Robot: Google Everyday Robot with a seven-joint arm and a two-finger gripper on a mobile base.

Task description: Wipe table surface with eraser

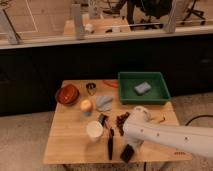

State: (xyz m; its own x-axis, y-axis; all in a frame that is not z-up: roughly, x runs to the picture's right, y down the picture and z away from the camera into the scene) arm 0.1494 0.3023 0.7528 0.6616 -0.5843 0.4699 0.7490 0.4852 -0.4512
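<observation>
Surface: light square wooden surface [70, 142], dark wall behind it.
Eraser: flat black rectangular eraser [127, 153] near the front edge, right of a thin black stick [110, 146].
Tool: tool [132, 144] just above the eraser; its state I cannot tell.

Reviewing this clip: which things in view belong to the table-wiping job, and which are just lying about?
Belongs to the job:
eraser, near the front edge
table surface
pincer, at the arm's end just above the eraser

Just lying about:
slim black tool
white cup
red bowl
green tray holding a grey-blue sponge
grey cloth
</observation>
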